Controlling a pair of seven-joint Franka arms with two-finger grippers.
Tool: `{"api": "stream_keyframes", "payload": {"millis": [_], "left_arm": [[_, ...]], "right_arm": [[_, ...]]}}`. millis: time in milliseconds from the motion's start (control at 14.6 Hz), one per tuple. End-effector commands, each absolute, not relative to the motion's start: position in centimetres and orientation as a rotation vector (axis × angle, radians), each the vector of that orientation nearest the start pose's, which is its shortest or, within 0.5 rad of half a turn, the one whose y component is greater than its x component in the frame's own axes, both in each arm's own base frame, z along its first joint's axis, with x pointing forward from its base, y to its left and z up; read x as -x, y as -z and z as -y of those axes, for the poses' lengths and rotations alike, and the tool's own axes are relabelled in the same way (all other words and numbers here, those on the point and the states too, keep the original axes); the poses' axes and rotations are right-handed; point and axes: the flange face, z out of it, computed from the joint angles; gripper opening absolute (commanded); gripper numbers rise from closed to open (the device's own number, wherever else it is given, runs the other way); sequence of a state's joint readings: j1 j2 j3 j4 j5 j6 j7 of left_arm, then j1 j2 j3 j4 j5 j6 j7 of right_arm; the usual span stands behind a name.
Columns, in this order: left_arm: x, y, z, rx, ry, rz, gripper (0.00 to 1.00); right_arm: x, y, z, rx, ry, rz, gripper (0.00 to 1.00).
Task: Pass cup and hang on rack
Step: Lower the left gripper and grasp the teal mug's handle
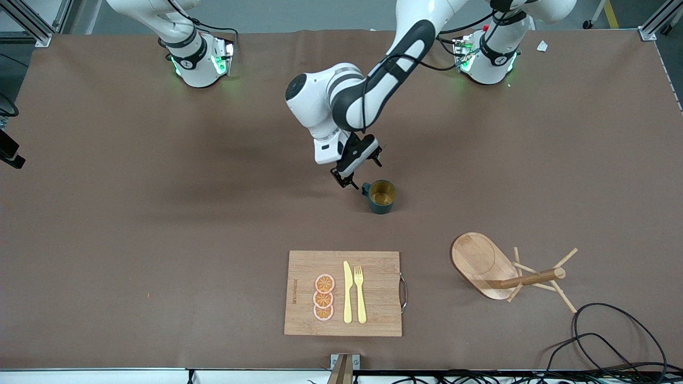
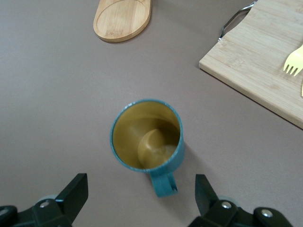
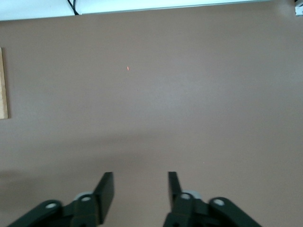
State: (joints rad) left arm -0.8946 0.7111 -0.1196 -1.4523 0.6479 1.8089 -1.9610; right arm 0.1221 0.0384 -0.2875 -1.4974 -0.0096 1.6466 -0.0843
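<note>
progress: we have nothing done yet | cup [image 1: 382, 196] stands on table [image 1: 160, 213], unheld | left gripper [image 1: 356, 167] spread wide beside its handle | right gripper [image 3: 140, 194] part-open, empty, waiting | rack [image 1: 507, 269] bare; grasp, pass, hang remain

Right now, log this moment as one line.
left gripper: open, beside cup handle | right gripper: fingers apart, empty, over bare table | cup: upright on table | rack: standing upright

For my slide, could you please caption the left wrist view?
Open left gripper poised over the upright cup, handle between its fingers.
</note>
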Motion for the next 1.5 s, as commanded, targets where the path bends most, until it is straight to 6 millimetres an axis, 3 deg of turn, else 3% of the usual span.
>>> {"api": "stream_keyframes", "payload": {"millis": [0,68,342,479,752,821,889,957,1026,1094,1162,1436], "left_arm": [[-41.1,-23.7,56.0,2.492,0.789,0.921,1.00],[-40.9,-22.7,56.1,2.478,0.812,0.923,1.00],[-40.2,-19.3,56.1,2.423,0.901,0.987,0.97],[-40.0,-18.5,56.5,2.409,0.932,1.035,0.91],[-40.5,-17.3,56.9,2.388,0.955,1.119,0.84],[-40.6,-16.9,56.8,2.382,0.956,1.119,0.83],[-40.8,-16.4,56.6,2.375,0.956,1.115,0.81],[-40.9,-16.4,56.6,2.374,0.973,1.103,0.81],[-41.0,-16.3,56.6,2.375,0.994,1.085,0.80],[-41.0,-16.0,56.5,2.374,1.000,1.078,0.77],[-41.1,-16.0,56.5,2.373,1.003,1.076,0.75],[-41.2,-16.0,56.4,2.375,0.995,1.061,0.65]], "right_arm": [[-55.9,-65.2,9.7,3.167,0.181,-0.101,0.52],[-55.9,-65.4,9.8,3.164,0.196,-0.104,1.00],[-55.9,-65.8,9.8,3.164,0.208,-0.106,1.00],[-55.8,-65.7,10.6,3.133,0.210,-0.129,1.00],[-56.0,-65.7,9.9,3.100,0.214,-0.079,1.00],[-55.9,-65.7,9.9,3.100,0.214,-0.065,0.80],[-56.0,-65.6,9.9,3.105,0.213,0.003,0.26],[-56.0,-65.6,9.9,3.107,0.215,0.018,0.00],[-56.0,-65.6,10.1,3.106,0.220,0.018,0.00],[-56.0,-65.7,10.1,3.117,0.220,0.023,0.21],[-56.0,-65.7,10.2,3.114,0.223,0.014,0.99],[-56.0,-65.7,10.4,3.113,0.228,0.006,1.00]]}}
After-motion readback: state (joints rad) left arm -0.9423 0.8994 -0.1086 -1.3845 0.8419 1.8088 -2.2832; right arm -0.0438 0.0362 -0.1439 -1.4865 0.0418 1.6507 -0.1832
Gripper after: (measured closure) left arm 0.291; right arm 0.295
